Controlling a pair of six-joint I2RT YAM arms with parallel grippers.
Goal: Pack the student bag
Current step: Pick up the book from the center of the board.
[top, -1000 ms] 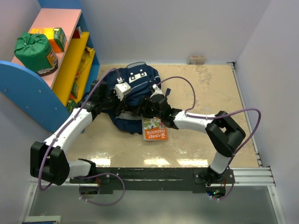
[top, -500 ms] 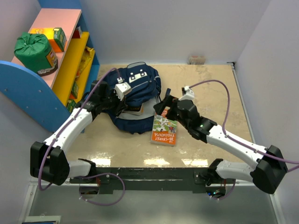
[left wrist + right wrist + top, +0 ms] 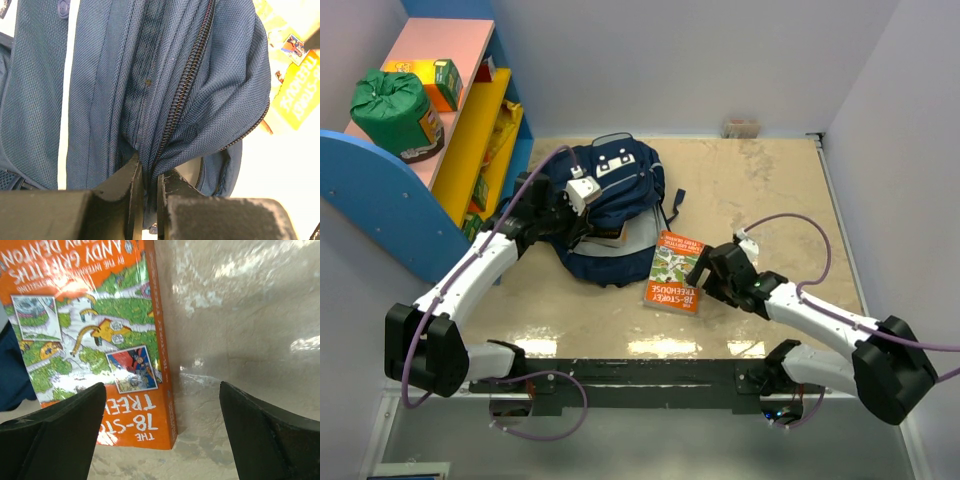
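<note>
Change: the right arm has swung back from the bag toward the near right, and the book it carried now lies flat on the worktop (image 3: pixel 770 190).
Right tool (image 3: pixel 162 387): released, jaws spread wide, gripping nothing. It hangs over the book's near right corner, one finger above the cover and the other above bare worktop.
Book (image 3: pixel 677 271): orange cover up, just right of the bag. Its long axis runs near to far, leaning right at the far end, with the title end nearest. In the right wrist view a dark blue edge meets its left side.
Left tool (image 3: pixel 148 175): clenched, jaws almost together, pinching a fold of the bag's blue fabric right by the zipper.
Bag (image 3: pixel 610 180): left of centre on the worktop, lying flat. Its long axis runs near to far, tilted slightly right. The white-patched pocket faces up at the far end, the grey stripe is at the near end, and a carry loop points at the far wall.
Bag zipper: undone along the stretch shown in the left wrist view.
Shelf (image 3: pixel 470 110): far left, holding a green sack (image 3: pixel 390 105).
</note>
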